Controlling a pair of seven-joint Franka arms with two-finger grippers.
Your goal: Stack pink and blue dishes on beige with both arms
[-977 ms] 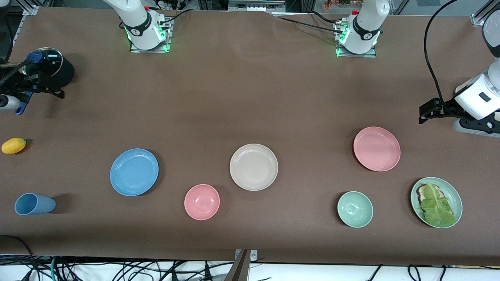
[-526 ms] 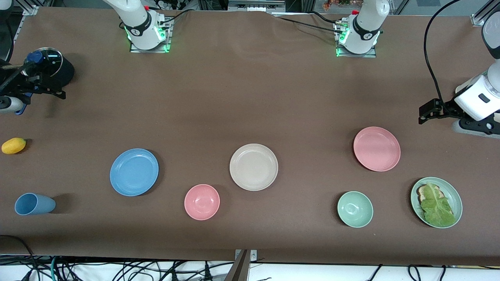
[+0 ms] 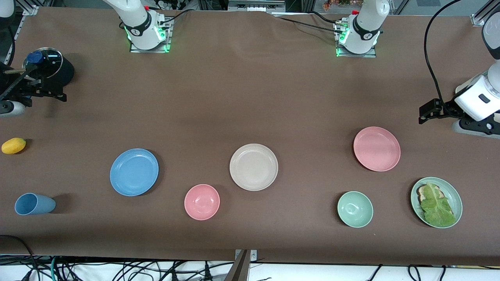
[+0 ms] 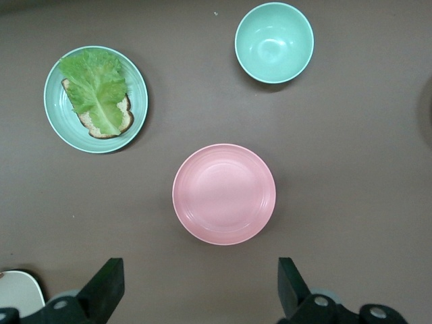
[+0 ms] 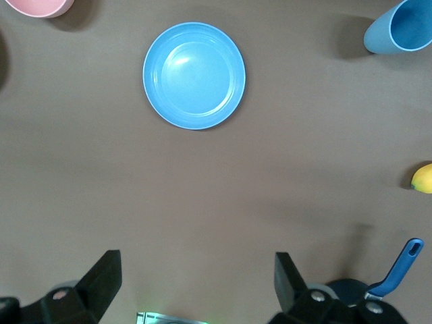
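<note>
The beige plate (image 3: 254, 167) lies mid-table with nothing on it. The blue plate (image 3: 134, 172) (image 5: 194, 75) rests toward the right arm's end, and the pink plate (image 3: 377, 148) (image 4: 224, 194) toward the left arm's end. Both are bare and flat on the cloth. My left gripper (image 3: 424, 114) (image 4: 199, 287) hangs open over bare table by the left arm's end, apart from the pink plate. My right gripper (image 3: 60, 91) (image 5: 196, 283) hangs open over bare table beside a black pot, well away from the blue plate. Neither gripper holds anything.
A pink bowl (image 3: 202, 201) sits nearer the front camera between the blue and beige plates. A green bowl (image 3: 355, 209) and a green plate with lettuce on bread (image 3: 436, 202) lie near the pink plate. A blue cup (image 3: 34, 204), a yellow fruit (image 3: 13, 145) and the black pot (image 3: 50, 66) are at the right arm's end.
My right gripper has barely moved at the right arm's end. The left arm and all the dishes have stayed put.
</note>
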